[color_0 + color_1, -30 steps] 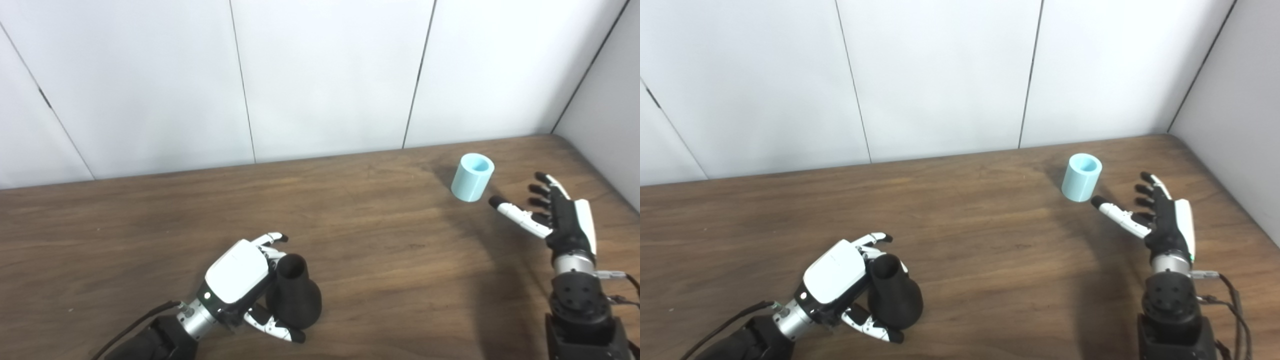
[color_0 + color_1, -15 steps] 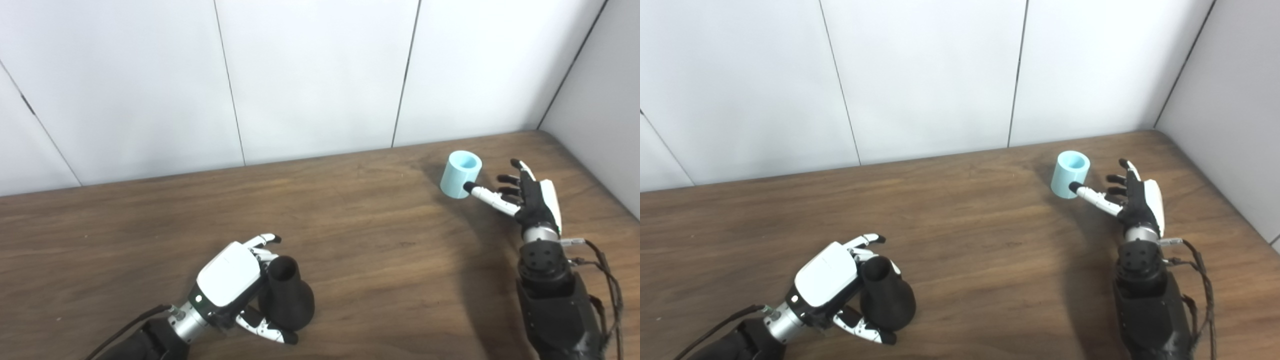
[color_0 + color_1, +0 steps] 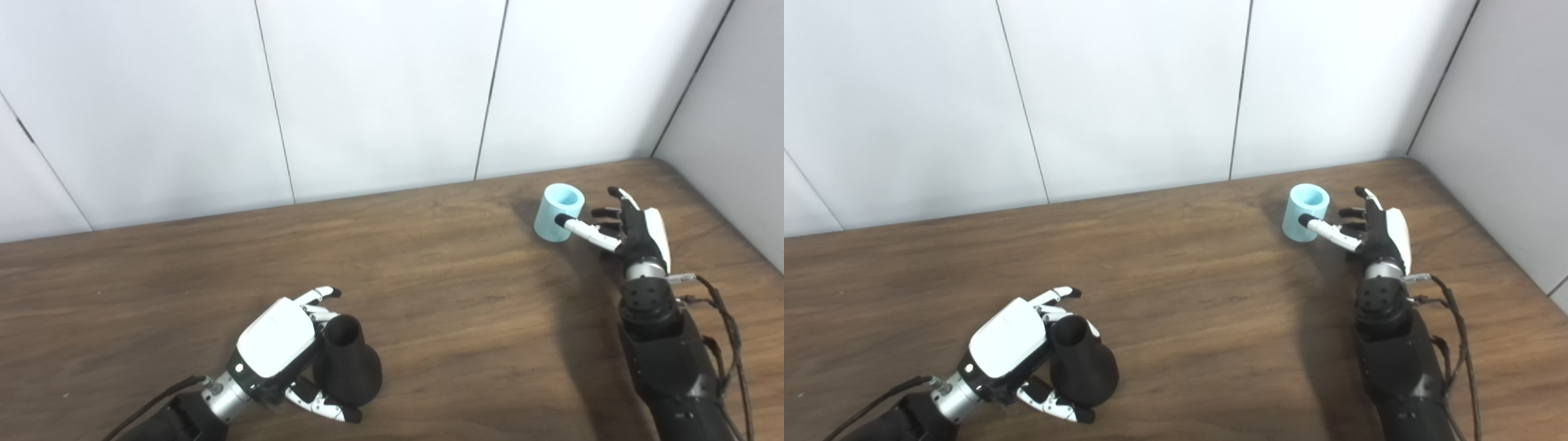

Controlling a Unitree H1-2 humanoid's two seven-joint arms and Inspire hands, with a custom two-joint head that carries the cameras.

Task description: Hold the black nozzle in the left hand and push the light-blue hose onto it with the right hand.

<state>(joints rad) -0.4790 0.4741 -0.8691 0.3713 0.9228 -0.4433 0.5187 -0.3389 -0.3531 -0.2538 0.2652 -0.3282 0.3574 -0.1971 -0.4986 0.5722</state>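
1. White panelled walls close off the back and right of a brown wooden table (image 3: pixel 429 275); we see nothing on it but the two task pieces, well apart.
2. Our right hand (image 3: pixel 634 223) is at the far right, spread wide and holding nothing, its thumb tip across the front of the hose (image 3: pixel 556 209) and the fingers (image 3: pixel 620 197) splayed beside and behind it. The hose stands upright, open end up, near the back wall.
3. Our left hand (image 3: pixel 278 343) is near the front edge, wrapped around the nozzle (image 3: pixel 348 364), which stands wide base down with its narrow mouth up. We judge this a grasp, though the nozzle seems to rest on the table.
4. Main risk, as we judge it: the hose is light and short, so a thumb pressing before the fingers close could tip or roll it away toward the wall.
5. Lesser risk: a grip across the hose's rim would block the opening and spoil the push onto the nozzle.
6. Smallest: the nozzle may twist in our left hand under that push.
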